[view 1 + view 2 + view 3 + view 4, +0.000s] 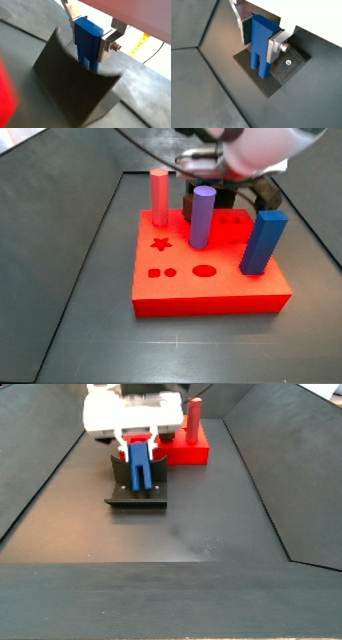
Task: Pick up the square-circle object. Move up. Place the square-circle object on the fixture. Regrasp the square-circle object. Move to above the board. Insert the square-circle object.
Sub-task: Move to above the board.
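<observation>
My gripper [138, 452] is shut on the square-circle object [139, 466], a blue blocky peg with a forked lower end, held upright. In both wrist views the silver fingers [107, 46] [274, 48] clamp its upper part [87, 40] [261, 45]. Its lower end reaches down to the black fixture [138, 492], at the bracket's upper edge [73, 85] and over the base plate [286, 70]. I cannot tell whether it rests there. The red board [214, 283] stands just behind the fixture in a side view [187, 450]. In another side view the gripper [251, 190] is behind the board, its fingers hidden.
On the board stand a pink peg [159, 196], a purple cylinder [202, 216] and a taller blue square post [263, 243]. Star, circle and small holes show in its top. Dark sloping walls [261, 474] enclose the floor.
</observation>
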You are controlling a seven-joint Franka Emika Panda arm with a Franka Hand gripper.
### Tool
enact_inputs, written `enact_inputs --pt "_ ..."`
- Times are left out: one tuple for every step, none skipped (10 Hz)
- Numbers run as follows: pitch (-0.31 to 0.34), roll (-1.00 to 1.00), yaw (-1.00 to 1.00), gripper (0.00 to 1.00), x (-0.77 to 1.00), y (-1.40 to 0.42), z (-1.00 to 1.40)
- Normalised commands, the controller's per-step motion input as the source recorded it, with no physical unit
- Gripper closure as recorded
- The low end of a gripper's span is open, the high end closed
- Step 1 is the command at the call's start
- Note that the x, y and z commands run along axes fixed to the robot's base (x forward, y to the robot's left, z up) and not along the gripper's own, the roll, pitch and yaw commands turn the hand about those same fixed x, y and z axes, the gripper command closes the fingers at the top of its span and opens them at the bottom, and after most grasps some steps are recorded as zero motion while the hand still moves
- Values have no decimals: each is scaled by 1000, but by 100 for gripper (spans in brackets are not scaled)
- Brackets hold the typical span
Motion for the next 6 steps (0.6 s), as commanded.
enact_inputs --pt "-112 -54 34 100 -76 -64 1000" --pt "-92 -44 -9 100 -77 -61 1000" --pt "-75 -38 -26 100 -77 -60 1000" --pt "-35 -29 -53 100 -75 -58 1000" --pt "6 -26 -68 100 -74 -55 1000" --pt "32 -29 -65 100 -73 -53 1000"
